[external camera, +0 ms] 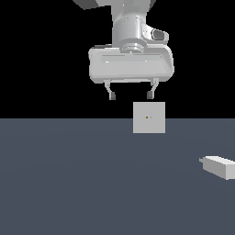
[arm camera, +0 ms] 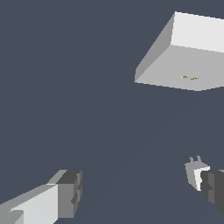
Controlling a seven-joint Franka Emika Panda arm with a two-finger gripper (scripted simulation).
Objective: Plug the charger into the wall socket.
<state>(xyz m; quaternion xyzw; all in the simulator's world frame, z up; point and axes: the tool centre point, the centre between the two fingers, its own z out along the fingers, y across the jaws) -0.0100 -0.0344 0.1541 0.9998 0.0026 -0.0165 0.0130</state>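
The charger (external camera: 220,166) is a small white elongated block lying on the dark floor at the exterior view's right edge, its short prong pointing to that view's left. In the wrist view the charger (arm camera: 195,173) shows partly behind one fingertip. The wall socket (external camera: 149,117) is a flat light-grey square plate standing upright near the middle, with a yellowish dot at its centre; it also shows in the wrist view (arm camera: 188,65). My gripper (external camera: 131,95) hangs high above the floor, up and to the left of the socket, open and empty.
The dark grey-blue floor (external camera: 92,183) spreads across the lower half of the exterior view. Black background lies behind it. Nothing else stands on the floor.
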